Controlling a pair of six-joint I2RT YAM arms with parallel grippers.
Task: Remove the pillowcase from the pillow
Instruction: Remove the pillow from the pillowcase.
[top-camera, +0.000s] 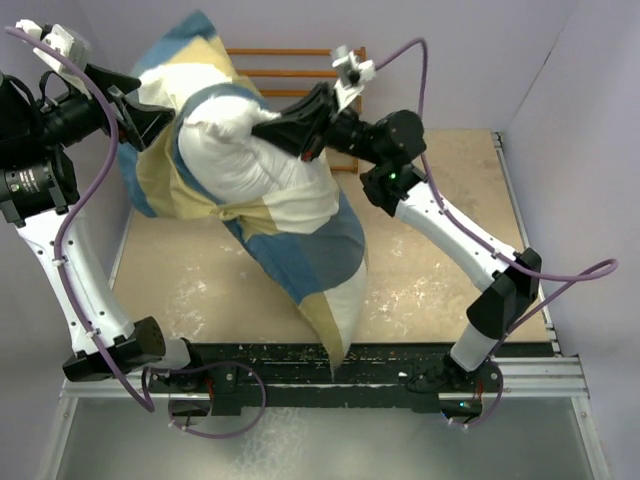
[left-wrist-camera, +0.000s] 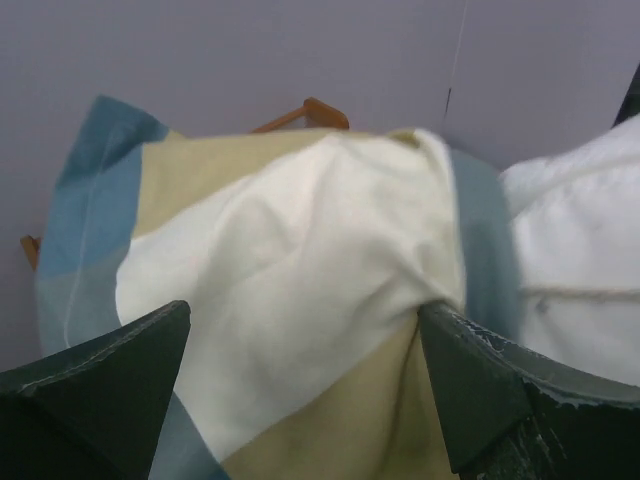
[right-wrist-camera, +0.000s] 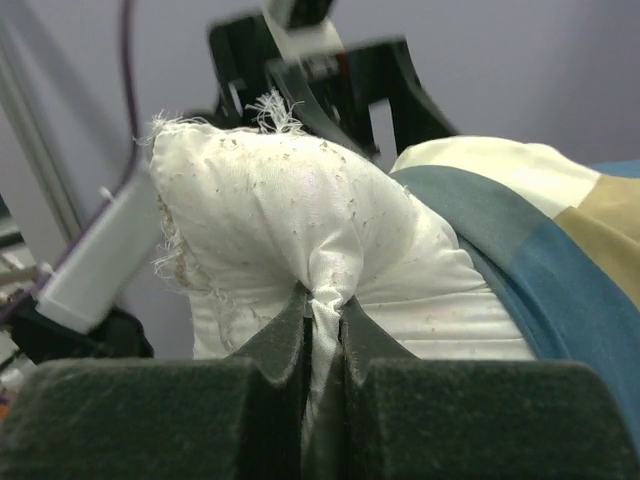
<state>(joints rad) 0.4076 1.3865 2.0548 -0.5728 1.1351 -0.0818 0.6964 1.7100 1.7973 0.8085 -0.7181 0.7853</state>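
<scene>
The right arm is stretched from its base up and across to the pillow (top-camera: 255, 165), which is held raised above the table (top-camera: 420, 290). The right gripper (right-wrist-camera: 322, 310) is seen clenched on a pinched fold of the pillow's bare white corner, with the cloth squeezed between its two closed fingers (right-wrist-camera: 270, 340). The left arm is bent upward at the pillow's left side, its wrist levelled toward it. The left gripper (left-wrist-camera: 305, 330) is spread wide and released, with nothing clamped. The pillowcase (top-camera: 300, 250) bulges just beyond its fingertips; whether it touches them cannot be told. The pillowcase is gathered around the pillow's left and lower part, below the exposed corner. Its loose tail is draped down from the pillow to the near table edge. A wooden rack (top-camera: 290, 72) is seen behind the pillow.
</scene>
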